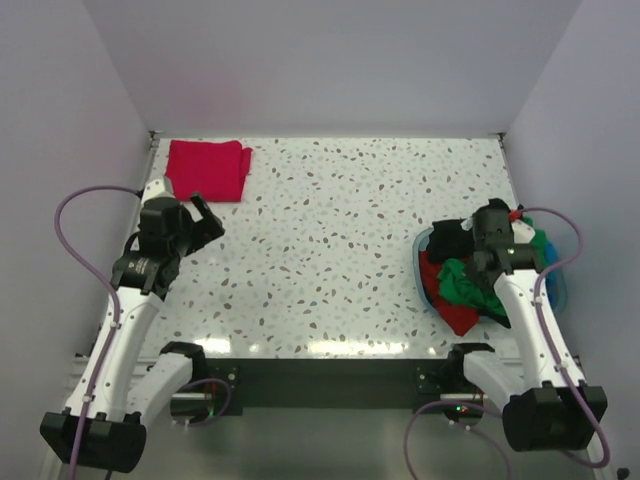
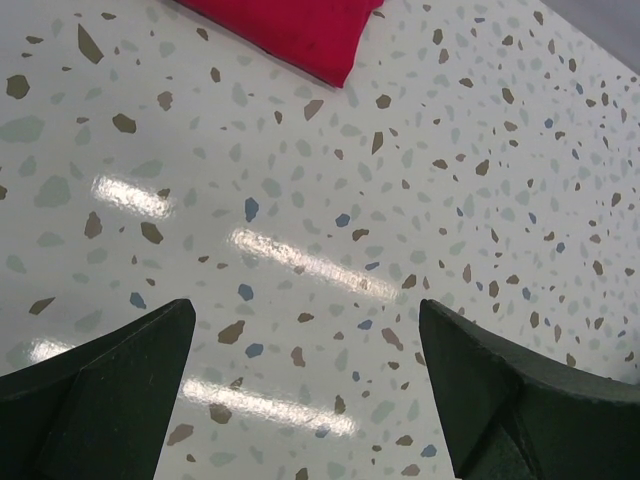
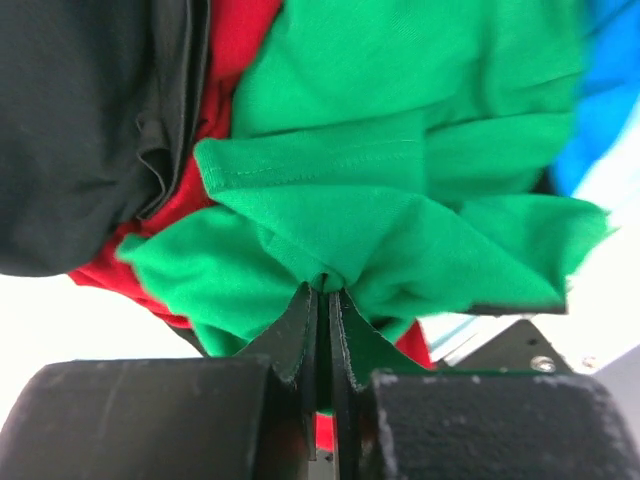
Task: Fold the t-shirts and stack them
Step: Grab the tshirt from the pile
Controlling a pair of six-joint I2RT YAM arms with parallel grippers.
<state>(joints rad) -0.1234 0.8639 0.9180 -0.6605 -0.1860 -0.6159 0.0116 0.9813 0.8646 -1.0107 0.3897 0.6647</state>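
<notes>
Over basket (image 1: 418, 262): right hand (image 3: 322, 290) pinching green t-shirt (image 3: 400, 120) fold.

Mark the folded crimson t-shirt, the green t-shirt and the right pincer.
folded crimson t-shirt (image 1: 207, 170): top external view, middle of the folded cloth.
green t-shirt (image 3: 400, 150): right wrist view, broad panel above the pinch.
right pincer (image 3: 323, 288): right wrist view, between the fingertips, shut on the green t-shirt.

top: high overhead, whole table (image 1: 350, 220) | left wrist: close above same table | right wrist: tight on green t-shirt (image 3: 400, 130)
</notes>
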